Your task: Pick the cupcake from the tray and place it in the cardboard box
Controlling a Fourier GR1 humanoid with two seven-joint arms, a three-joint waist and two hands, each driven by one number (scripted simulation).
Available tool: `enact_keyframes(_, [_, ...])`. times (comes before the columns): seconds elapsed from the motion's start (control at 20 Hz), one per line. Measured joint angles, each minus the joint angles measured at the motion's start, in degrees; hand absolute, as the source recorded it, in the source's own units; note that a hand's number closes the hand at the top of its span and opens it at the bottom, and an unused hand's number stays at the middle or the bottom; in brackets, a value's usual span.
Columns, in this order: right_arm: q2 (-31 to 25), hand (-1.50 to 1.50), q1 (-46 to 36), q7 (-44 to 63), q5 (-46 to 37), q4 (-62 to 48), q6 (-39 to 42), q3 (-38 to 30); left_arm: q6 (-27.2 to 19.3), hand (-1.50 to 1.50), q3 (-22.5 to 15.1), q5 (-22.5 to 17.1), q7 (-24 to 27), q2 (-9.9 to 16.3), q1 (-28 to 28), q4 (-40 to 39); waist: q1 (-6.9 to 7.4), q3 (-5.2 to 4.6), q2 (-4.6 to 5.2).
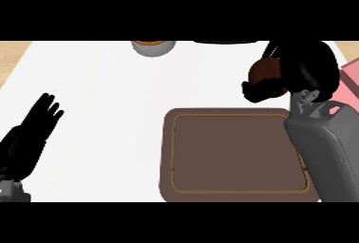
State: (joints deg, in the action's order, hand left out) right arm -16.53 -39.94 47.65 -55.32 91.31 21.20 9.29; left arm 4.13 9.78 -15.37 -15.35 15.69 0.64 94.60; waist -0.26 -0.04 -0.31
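Observation:
My right hand (301, 71) hovers beyond the tray's far right corner, its fingers curled round the brown cupcake (265, 70), which shows only partly between them. The dark brown tray (238, 197) lies on the white counter at the lower right, with nothing on its inner surface. A pink-toned box (351, 78) peeks in at the right edge, mostly hidden behind my right hand and forearm. My left hand (35, 126) rests open at the left edge, fingers straight and pointing up.
A grey bowl with orange contents (153, 46) sits at the counter's far edge, top centre. A dark object (224, 42) lies along the far edge to its right. Wooden floor shows at the upper corners.

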Motion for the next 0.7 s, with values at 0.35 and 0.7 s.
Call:
enact_keyframes(0.35, [-3.2,1.50,-6.2,4.9,-3.6,4.9,2.0,-5.7,-1.5,0.00,-1.2,1.8,0.2,-1.7,1.1,-0.5,0.06,-0.01,0.10])
enact_keyframes(0.7, [-8.8,1.50,-6.0,3.0,-4.1,4.2,3.3,-13.1,-0.8,0.00,-0.1,1.3,-0.6,-1.2,1.4,0.0,0.25,0.03,0.21])
